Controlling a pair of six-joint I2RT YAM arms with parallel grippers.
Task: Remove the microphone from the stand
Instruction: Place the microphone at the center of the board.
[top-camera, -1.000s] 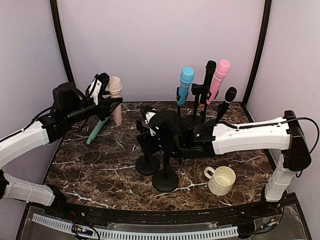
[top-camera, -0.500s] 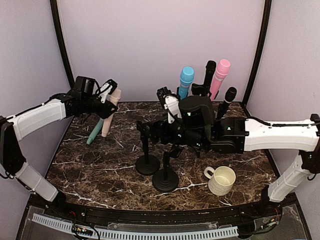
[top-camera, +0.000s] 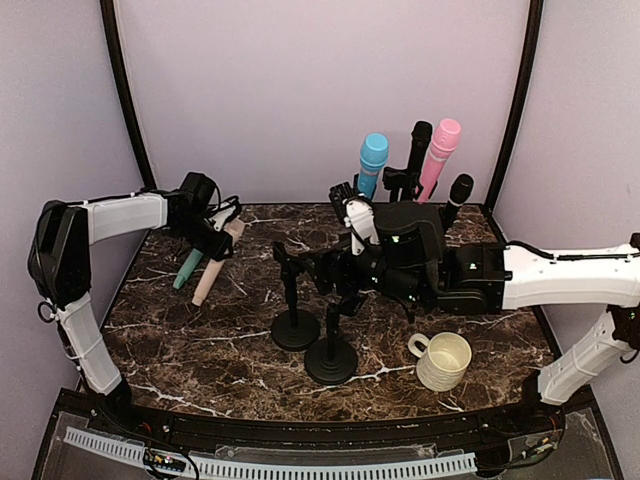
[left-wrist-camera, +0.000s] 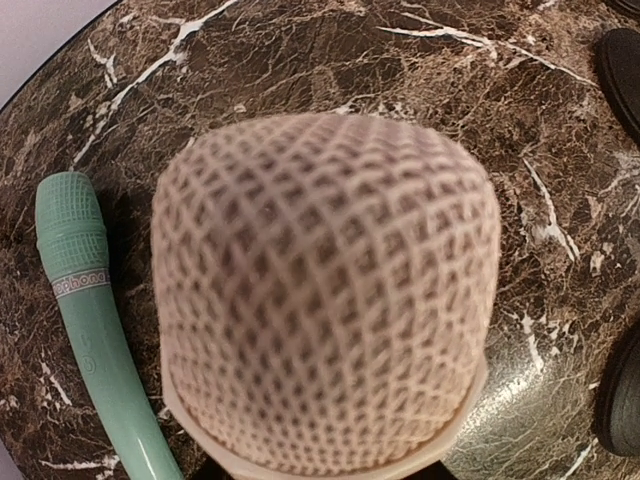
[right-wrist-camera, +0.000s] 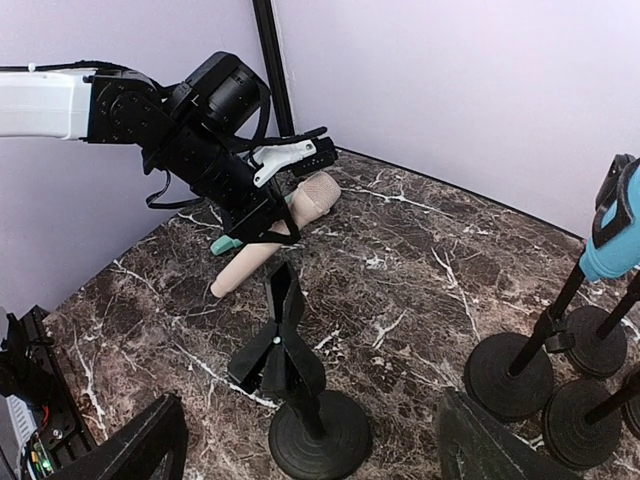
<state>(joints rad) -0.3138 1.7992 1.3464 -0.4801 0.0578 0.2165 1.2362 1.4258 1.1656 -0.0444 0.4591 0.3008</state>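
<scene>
Two stands sitting empty toward the near middle of the counter (top-camera: 200, 350): rear stand (top-camera: 294, 325), front stand (top-camera: 331, 358). Left claw (top-camera: 215, 232) is clamping the beige microphone (top-camera: 212, 275) over the far-left corner, tilted, handle end pointing down beside the teal microphone (top-camera: 187, 268) lying there. Right claw (top-camera: 343, 193) is hanging over the middle.

Reading this as the set-down step. I'd be lowering slowly until the handle is resting, laying it alongside the teal one, not across it, then letting go.

Left wrist: mesh head is filling the frame and only the tips of the claw's own fingers are showing, at the bottom edge.

Right wrist: own fingers are spreading wide, cut off at the bottom edge. Handle tip is sitting near the marble; can't tell if it's touching.
</scene>
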